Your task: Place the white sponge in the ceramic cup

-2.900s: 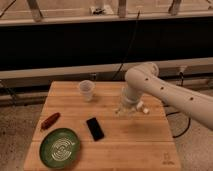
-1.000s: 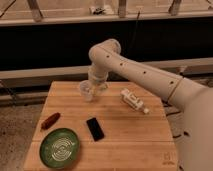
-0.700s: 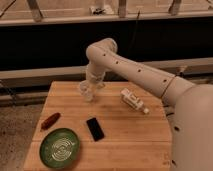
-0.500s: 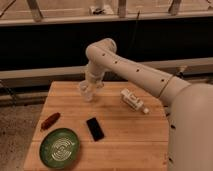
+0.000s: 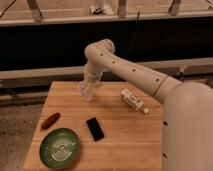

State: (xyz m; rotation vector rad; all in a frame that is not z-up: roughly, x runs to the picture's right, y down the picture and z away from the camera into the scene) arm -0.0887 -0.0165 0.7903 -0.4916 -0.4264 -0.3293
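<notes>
The ceramic cup (image 5: 87,95) is small and pale and stands upright at the back left of the wooden table (image 5: 130,145). My gripper (image 5: 90,86) hangs straight down over the cup, right at its rim, and covers part of it. The white sponge does not show anywhere on the table. It is hidden, and I cannot tell whether it is in the gripper or in the cup.
A longer white bottle-like object (image 5: 133,101) with a small tip lies at the back right of the table. A black phone (image 5: 95,128) lies in the middle. A round green patterned plate (image 5: 60,148) sits at the front left, with a reddish-brown object (image 5: 50,120) behind it.
The arm has swung from beside the white bottle-like object at the right over to the cup at the back left. In the last second it has stayed over the cup with little movement.
</notes>
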